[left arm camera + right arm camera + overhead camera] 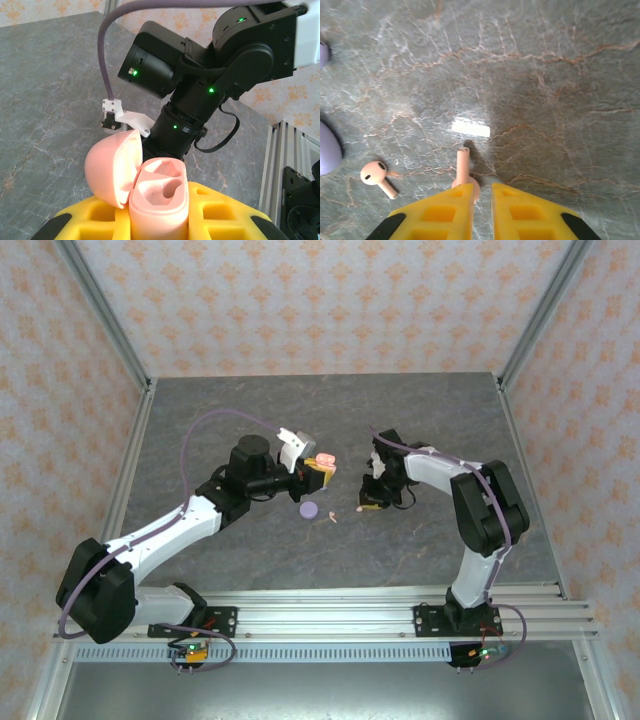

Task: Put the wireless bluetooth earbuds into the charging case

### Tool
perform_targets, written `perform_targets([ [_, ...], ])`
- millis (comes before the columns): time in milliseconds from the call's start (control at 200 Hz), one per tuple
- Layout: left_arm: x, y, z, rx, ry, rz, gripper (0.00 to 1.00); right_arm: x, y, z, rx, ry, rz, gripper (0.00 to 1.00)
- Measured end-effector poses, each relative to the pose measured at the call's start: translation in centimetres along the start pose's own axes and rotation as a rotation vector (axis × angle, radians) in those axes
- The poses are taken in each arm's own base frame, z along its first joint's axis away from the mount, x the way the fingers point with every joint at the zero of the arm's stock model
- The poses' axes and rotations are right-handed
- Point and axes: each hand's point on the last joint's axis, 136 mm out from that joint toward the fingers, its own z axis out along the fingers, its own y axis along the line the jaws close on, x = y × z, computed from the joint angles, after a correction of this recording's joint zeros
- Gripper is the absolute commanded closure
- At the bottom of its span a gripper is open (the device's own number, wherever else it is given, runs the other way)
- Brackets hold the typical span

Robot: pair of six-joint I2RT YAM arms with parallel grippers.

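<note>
The pink charging case [159, 192] stands upright between the yellow fingers [227, 212] of my left gripper [159, 220], which is shut on it. Its lid [111, 167] hangs open to the left and both wells look empty. In the top view this gripper [318, 469] holds the case [325, 460] above mid-table. My right gripper [482, 192] hovers low over the table, its jaws a narrow gap apart. One pink earbud [463, 167] lies at its left fingertip, stem pointing away, head partly under the finger. A second pink earbud [374, 174] lies loose to the left.
A lilac round piece [309, 509] rests on the table to the left of the right gripper, with the loose pink earbud [330, 517] beside it. The right arm's black wrist [200, 90] sits close behind the held case. Metal frame posts and patterned walls border the grey table [300, 410].
</note>
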Motion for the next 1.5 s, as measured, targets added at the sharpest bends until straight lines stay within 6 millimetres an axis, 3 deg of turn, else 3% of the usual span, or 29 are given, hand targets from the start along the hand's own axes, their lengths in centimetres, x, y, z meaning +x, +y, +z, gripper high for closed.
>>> perform_targets([
  [175, 0.0, 0.0, 0.0, 0.0, 0.001, 0.0, 0.89, -0.7, 1.2, -1.9, -0.023, -0.054, -0.031, 0.9],
  [365, 0.0, 0.0, 0.0, 0.0, 0.001, 0.0, 0.89, -2.9, 2.7, -2.8, -0.044, -0.081, -0.065, 0.92],
  [516, -0.1, -0.1, -0.1, 0.0, -0.002, 0.002, 0.89, -3.9, 3.2, -1.6, -0.033, -0.043, -0.095, 0.93],
  [731, -0.3, -0.2, -0.3, 0.001, -0.01, 0.006, 0.89, -2.7, 3.6, 0.9, 0.022, 0.059, -0.137, 0.93],
  [1121, -0.4, -0.2, -0.3, -0.002, -0.012, 0.01, 0.89, -2.1, 1.6, 2.1, 0.149, 0.11, -0.141, 0.93],
  [1502, -0.4, -0.2, -0.3, -0.002, -0.012, 0.01, 0.89, -2.4, 0.6, 1.7, 0.227, 0.095, -0.147, 0.93],
])
